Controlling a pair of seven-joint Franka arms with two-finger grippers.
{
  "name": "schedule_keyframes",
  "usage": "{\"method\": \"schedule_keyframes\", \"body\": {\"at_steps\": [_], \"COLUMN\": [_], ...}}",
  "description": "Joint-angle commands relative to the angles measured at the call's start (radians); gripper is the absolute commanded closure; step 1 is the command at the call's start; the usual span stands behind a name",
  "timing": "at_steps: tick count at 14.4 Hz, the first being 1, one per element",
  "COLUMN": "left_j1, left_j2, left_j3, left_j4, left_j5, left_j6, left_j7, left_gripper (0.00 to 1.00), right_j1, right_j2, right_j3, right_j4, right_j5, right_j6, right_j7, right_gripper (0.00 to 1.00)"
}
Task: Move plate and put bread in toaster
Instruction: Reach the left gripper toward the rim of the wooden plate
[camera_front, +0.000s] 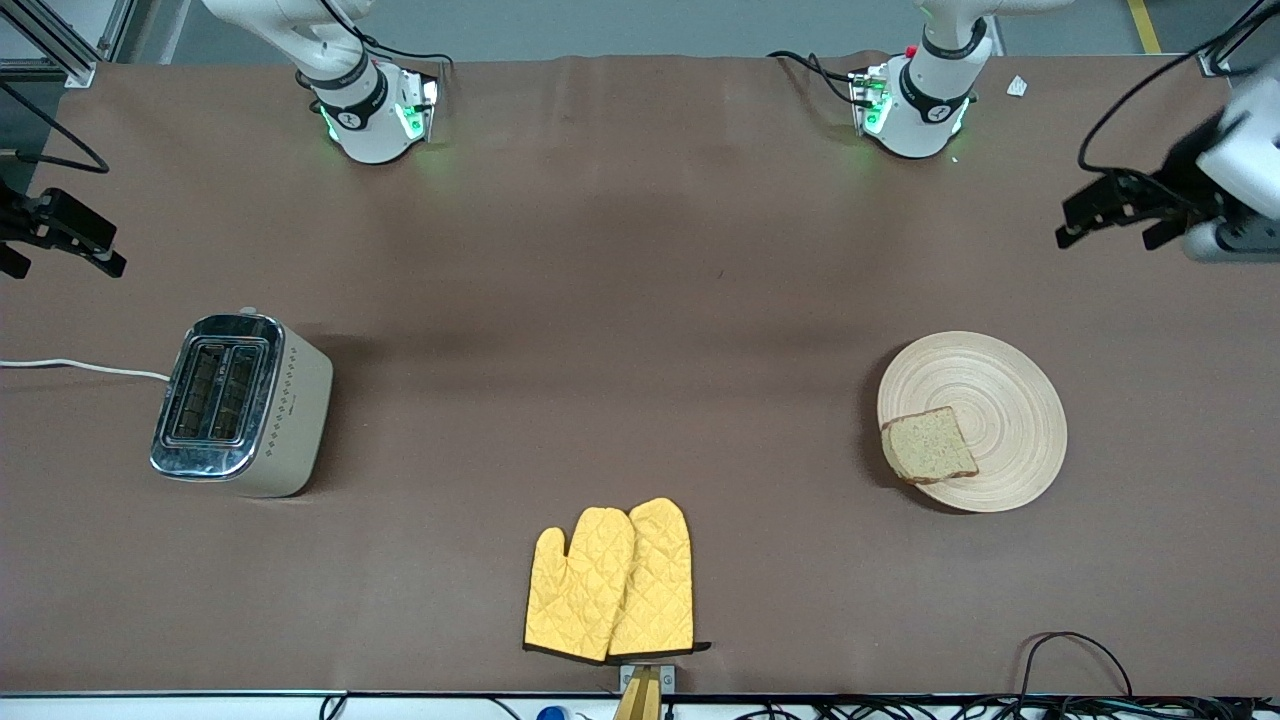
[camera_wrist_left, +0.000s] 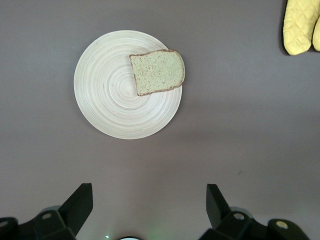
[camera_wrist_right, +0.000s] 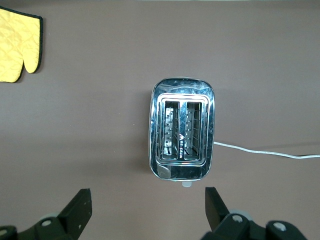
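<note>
The pale wooden plate (camera_front: 990, 400) lies on the table toward the left arm's end. The bread (camera_front: 930, 445) lies flat on its rim, on the part nearer the front camera. Both show in the left wrist view: plate (camera_wrist_left: 110, 105), bread (camera_wrist_left: 157, 72). The toaster (camera_front: 240, 405) stands upright toward the right arm's end, both slots empty; the right wrist view looks down on it (camera_wrist_right: 182, 135). My left gripper (camera_front: 1108, 232) is open and empty, up over bare table at the left arm's end (camera_wrist_left: 148, 205). My right gripper (camera_front: 62, 262) is open and empty over the table's right-arm end (camera_wrist_right: 148, 205).
A pair of yellow oven mitts (camera_front: 612, 580) lies at the table's edge nearest the front camera, midway between toaster and plate. The toaster's white cord (camera_front: 80, 368) runs off the table's right-arm end. Cables lie along the front edge.
</note>
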Motion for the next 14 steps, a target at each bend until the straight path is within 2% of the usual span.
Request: {"method": "schedule_keyframes", "body": {"at_steps": [1, 4, 6, 9, 14], "left_j1": [0.062, 0.118, 0.187, 0.287, 0.382], "left_j2": [0.095, 0.195, 0.280, 0.409, 0.581], "left_j3": [0.001, 0.003, 0.001, 0.001, 0.001], "left_j4": [0.030, 0.030, 0.030, 0.033, 0.041], "left_j5": [-0.062, -0.108, -0.198, -0.323, -0.447], "left_j6": [0.042, 0.129, 0.180, 0.210, 0.250], "left_j7": [0.022, 0.082, 0.189, 0.391, 0.620], "left_gripper": [0.00, 0.00, 0.00, 0.00, 0.00], "right_j1": [-0.005, -0.005, -0.005, -0.005, -0.002], "right_j2": [-0.019, -0.020, -0.019, -0.019, -0.019], "right_j3": [0.006, 0.006, 0.006, 0.006, 0.006], "right_j4": [-0.021, -0.021, -0.021, -0.021, -0.020], "right_j5": [0.002, 0.002, 0.002, 0.002, 0.002], "right_j6": [0.003, 0.003, 0.002, 0.005, 0.006], "right_j7": [0.015, 0.015, 0.015, 0.015, 0.015], "right_gripper": [0.00, 0.00, 0.00, 0.00, 0.00]}}
